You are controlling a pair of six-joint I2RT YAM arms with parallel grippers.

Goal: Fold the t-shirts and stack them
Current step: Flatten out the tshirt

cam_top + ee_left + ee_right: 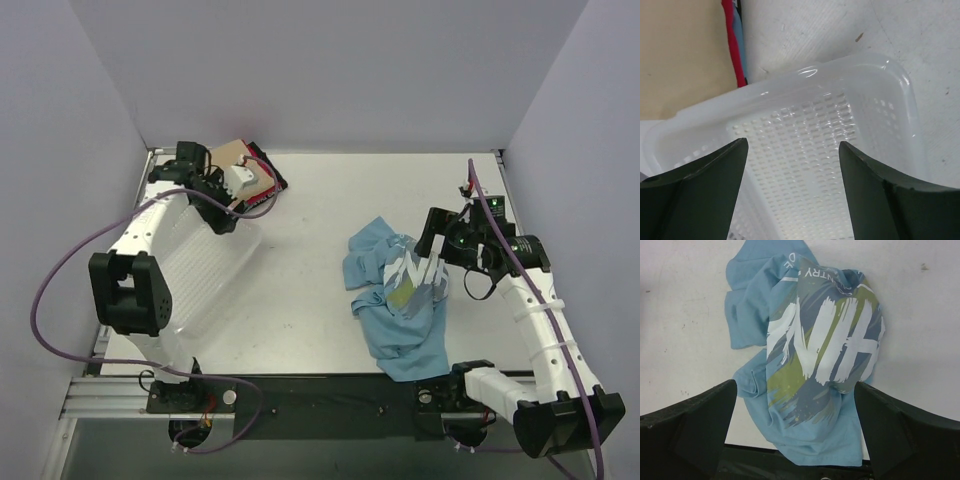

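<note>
Partly legible on crumpled blue t-shirt point(805, 355): "OF", "NTRY".

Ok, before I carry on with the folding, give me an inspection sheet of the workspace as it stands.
Surface: white table, a few small dark specks.
Job's things: light blue t-shirt crumpled and unfolded by the right arm; flat tan cardboard-like piece lying on the red-and-black t-shirt in the far left corner.
Clutter: white mesh basket on the left, under the left arm; the part in view is empty.
Grippers: left gripper open over the basket; right gripper open above the light blue t-shirt; neither holds anything.
Cables: left purple cable loops past the table's left edge; right purple cable follows its arm.
Surroundings: plain lavender walls.
</note>
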